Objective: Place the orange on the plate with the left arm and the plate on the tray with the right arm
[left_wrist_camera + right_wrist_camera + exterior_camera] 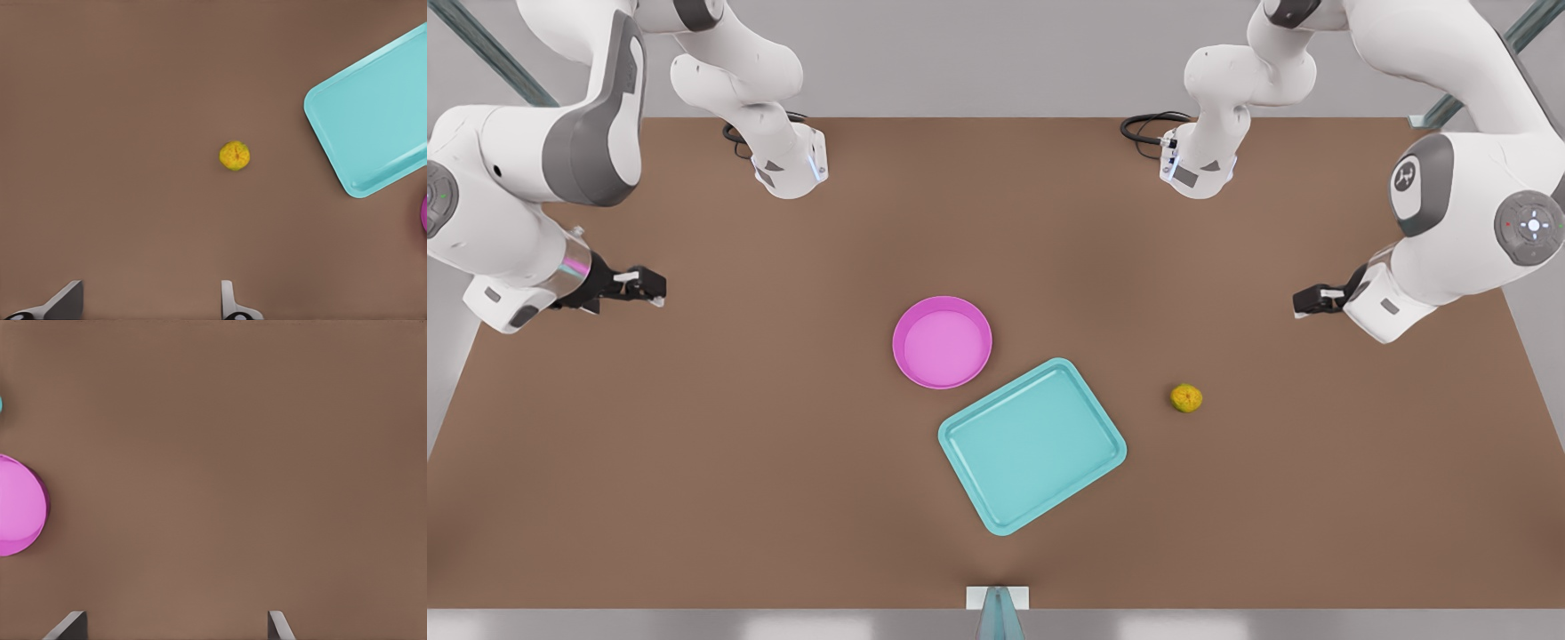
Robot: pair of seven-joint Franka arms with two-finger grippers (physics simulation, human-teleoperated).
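On the bench (694, 462), nothing is grasped yet. The orange (1186, 397) sits bare on the surface toward the front view's right, near the tray (1032, 444) but not touching it. The plate (942, 342) lies just beside the tray's upper corner; whether the rims touch I can't tell. Plate and tray are both empty.

Arm assignment, going by the wrist views: the left wrist view looks down on the orange (235, 155) with the tray (373, 113) off to one side, so the left claw (1303, 300) is the one on the front view's right. It hangs above the bench, released, with its fingertips (230, 303) spread wide. The right claw (654, 286) is on the front view's left, also released and holding nothing, with the plate (20, 505) at the edge of its view. It waits.

Step in hand, as I read it: left arm reaches for the orange.

- Centre the claw over the fruit before descending (it's round, so an off-centre pinch will probably squirt it sideways).
- Close across the widest part, low enough that the pads sit at the middle of the fruit.
- Lift clear, carry over the tray rather than dragging, and release low over the plate's middle so it doesn't roll off the rim.
- Right arm should stay out until the orange is settled.
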